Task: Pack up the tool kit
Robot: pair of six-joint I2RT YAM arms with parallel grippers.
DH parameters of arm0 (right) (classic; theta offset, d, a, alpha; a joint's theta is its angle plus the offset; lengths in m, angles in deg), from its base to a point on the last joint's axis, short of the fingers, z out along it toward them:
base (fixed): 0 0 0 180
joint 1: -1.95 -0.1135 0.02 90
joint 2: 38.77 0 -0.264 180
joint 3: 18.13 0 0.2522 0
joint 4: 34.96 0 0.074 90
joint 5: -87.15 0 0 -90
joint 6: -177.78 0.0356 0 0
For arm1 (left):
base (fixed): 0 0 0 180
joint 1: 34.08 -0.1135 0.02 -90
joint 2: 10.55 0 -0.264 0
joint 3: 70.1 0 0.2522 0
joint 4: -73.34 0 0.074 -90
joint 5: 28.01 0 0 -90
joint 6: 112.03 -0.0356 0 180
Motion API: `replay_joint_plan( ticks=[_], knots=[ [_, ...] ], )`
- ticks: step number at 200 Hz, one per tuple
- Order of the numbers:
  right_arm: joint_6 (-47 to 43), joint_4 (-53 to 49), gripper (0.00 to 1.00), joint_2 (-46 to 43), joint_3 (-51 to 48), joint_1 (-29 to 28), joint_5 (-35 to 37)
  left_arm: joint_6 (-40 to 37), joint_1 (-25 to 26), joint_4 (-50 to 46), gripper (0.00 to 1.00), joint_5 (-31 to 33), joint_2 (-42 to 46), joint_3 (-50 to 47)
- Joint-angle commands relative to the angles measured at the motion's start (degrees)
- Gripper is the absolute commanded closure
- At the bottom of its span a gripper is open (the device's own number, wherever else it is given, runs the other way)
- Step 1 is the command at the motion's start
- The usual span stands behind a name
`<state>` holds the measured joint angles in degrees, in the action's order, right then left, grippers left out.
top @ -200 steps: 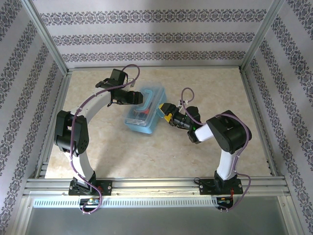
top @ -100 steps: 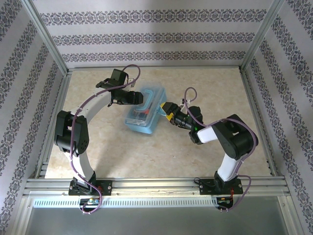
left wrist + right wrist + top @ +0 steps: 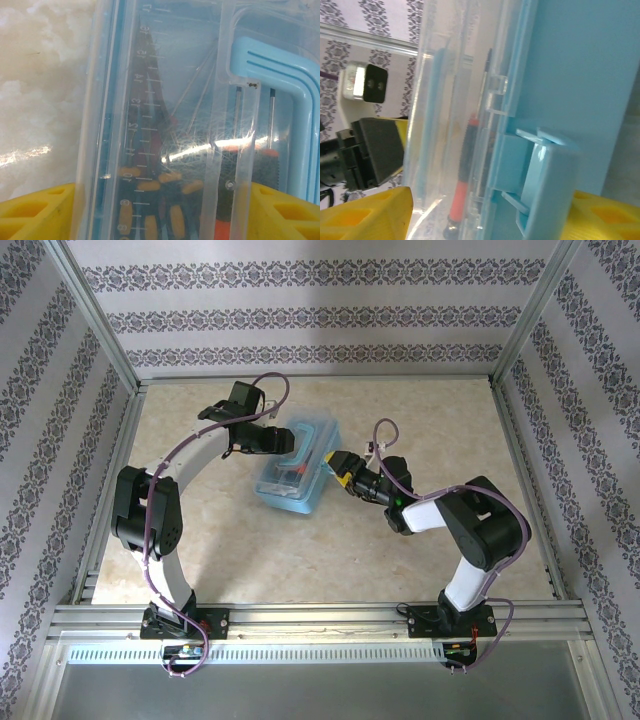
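From above, the translucent blue plastic tool case [image 3: 295,480] lies closed, mid-way across the beige marbled table [image 3: 420,410], with the two arms reaching in from either side. The left gripper [image 3: 288,443] sits at the case's left long edge. The right gripper [image 3: 338,466] is against its right long edge. At the left wrist, the left gripper [image 3: 162,215] has its yellow fingers [image 3: 35,212] spread wide, one pressed to the case's [image 3: 190,75] outer wall and the other to a clear ridge on the lid, so it grips the case across that span. Through the plastic show a raised ruler scale [image 3: 145,125], some yellow-handled bits [image 3: 150,200] and a light-blue moulded handle [image 3: 280,90], with bare table [image 3: 40,75] to the left. At the right wrist, the right gripper [image 3: 490,215] straddles the case's [image 3: 570,65] edge, its yellow fingers [image 3: 365,215] wide apart on either side of the light-blue latch [image 3: 545,170]. Whether they press on it cannot be told. A red-and-black screwdriver [image 3: 462,165] lies inside, behind the clear wall.
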<state>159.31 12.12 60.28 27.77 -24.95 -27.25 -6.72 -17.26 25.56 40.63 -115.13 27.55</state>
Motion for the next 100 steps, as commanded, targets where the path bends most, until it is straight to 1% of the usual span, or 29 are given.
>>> replay_joint_plan(
  ticks=[1,26,80,100],
  knots=[
    [-4.48,-4.03,0.27,-3.55,1.38,-0.61,1.81,1.3,0.85,-7.1,0.59,2.33,-6.67,-3.5],
    [-6.51,-8.53,0.27,-4.74,2.61,-0.88,2.08,1.39,0.99,-7.01,0.59,2.2,-6.78,-3.51],
    [-8.83,-13.2,0.27,-6.16,4.51,-0.88,1.8,1.23,1.27,-7.11,0.59,2.47,-6.7,-3.54],
    [-8.12,-13.62,0.29,-7.13,4.33,-0.88,1.73,1.3,1.39,-7.12,0.59,2.36,-6.71,-3.39]
  ],
)
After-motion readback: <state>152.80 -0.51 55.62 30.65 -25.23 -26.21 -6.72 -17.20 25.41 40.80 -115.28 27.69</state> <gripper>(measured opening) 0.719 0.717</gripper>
